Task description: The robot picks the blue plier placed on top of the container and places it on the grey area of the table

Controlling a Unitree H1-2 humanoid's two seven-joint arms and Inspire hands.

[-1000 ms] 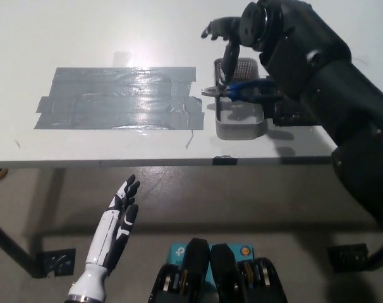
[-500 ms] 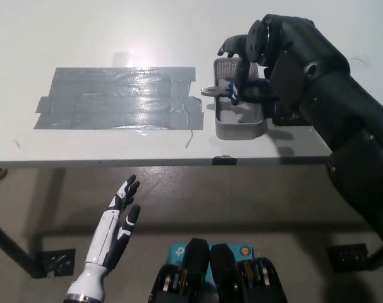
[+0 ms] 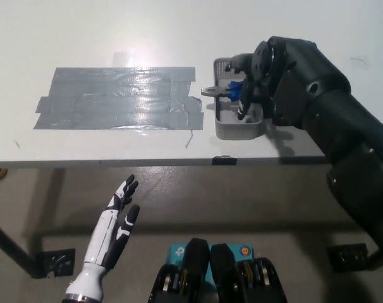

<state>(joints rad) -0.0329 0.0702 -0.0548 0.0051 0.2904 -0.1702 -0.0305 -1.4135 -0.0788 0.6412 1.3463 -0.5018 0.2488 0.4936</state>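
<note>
White table (image 3: 179,31) bearing a shiny grey taped area (image 3: 115,98); light grey container (image 3: 239,126); plier (image 3: 226,90) with blue handles and silver-grey nose; black right hand (image 3: 251,82); white left hand (image 3: 115,224) with black accents.

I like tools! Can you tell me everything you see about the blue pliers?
The blue plier lies across the top of a grey container on the white table. Its metal nose pokes left past the container's rim. The blue handles are mostly hidden under the black right hand, which is down over them; whether it grips yet is unclear.
</note>
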